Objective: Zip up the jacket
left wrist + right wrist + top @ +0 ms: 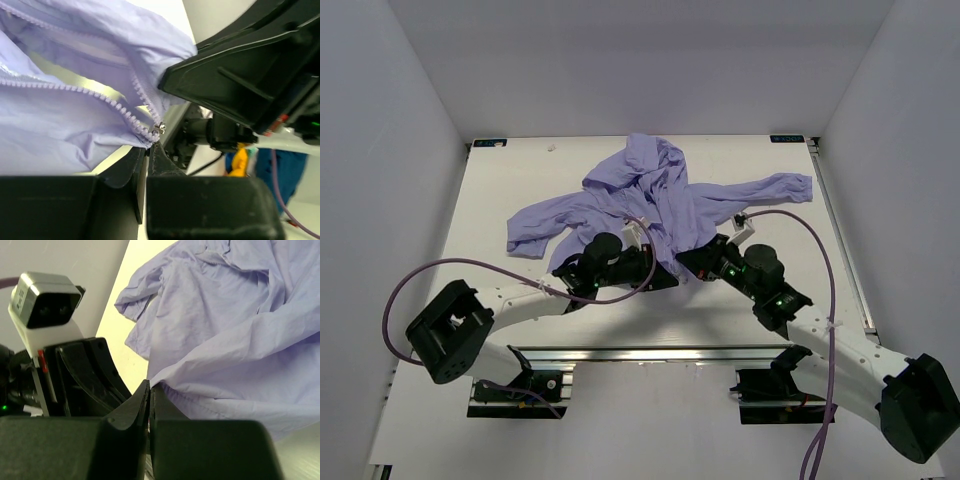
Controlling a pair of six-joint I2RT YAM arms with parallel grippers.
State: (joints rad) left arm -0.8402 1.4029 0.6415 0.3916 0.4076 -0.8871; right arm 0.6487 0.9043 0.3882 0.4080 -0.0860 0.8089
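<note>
Near edge, 6 o'clock: both arm bases sit here and both arms reach in toward the middle of the surface [510, 175].

Left tool [148, 152]: fingers pressed together to a thin slit, with a fold of the jacket [650, 200] hem pinched at the tips. The metal zipper slider [159, 129] sits just off the tips at 1 o'clock, at the low end of the track. From the slider two rows of zipper teeth [65, 87] run off toward 10 o'clock and spread apart, so the front is unzipped above it.

Right tool [150, 390]: fingers likewise closed to a slit, clamped on an edge of the lavender hem. From the left wrist camera it sits at 2 o'clock of the slider, biting bunched fabric.

Top view: the two tools meet nose to nose, nearly touching, at the near hem around the centre of the surface.

The garment runs from there toward 12 o'clock, rumpled. One sleeve [535, 225] trails to 9 o'clock and the other sleeve [775, 188] to 3 o'clock. The hood [655, 155] lies farthest, at 12 o'clock.
</note>
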